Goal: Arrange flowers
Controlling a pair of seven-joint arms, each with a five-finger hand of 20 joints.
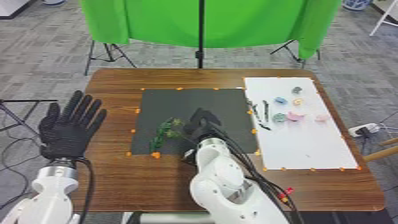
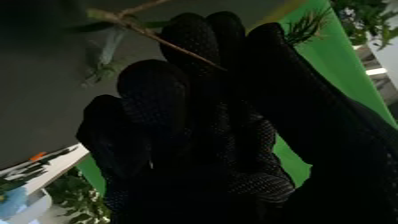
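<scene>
In the head view my left hand (image 1: pixel 67 131) is open, palm up at the table's left edge. My right hand (image 1: pixel 203 125) is low over the dark mat (image 1: pixel 222 97), just right of a green leafy stem (image 1: pixel 163 134). Fingers and thumb of the right hand (image 2: pixel 209 100) are drawn together in the right wrist view, pinching a thin brown twig (image 2: pixel 179 48). A green needle-like sprig (image 2: pixel 307 28) shows beyond the thumb tip. Where the twig runs between thumb and fingers is hidden.
On the right, a white board (image 1: pixel 306 145) carries small pastel flowers (image 1: pixel 296 116) and dark thin pieces (image 1: pixel 266 110). Orange tabs line board and mat. Small red and yellow items (image 1: pixel 285 195) lie near the right arm. A green cloth (image 1: pixel 249 25) hangs behind the table.
</scene>
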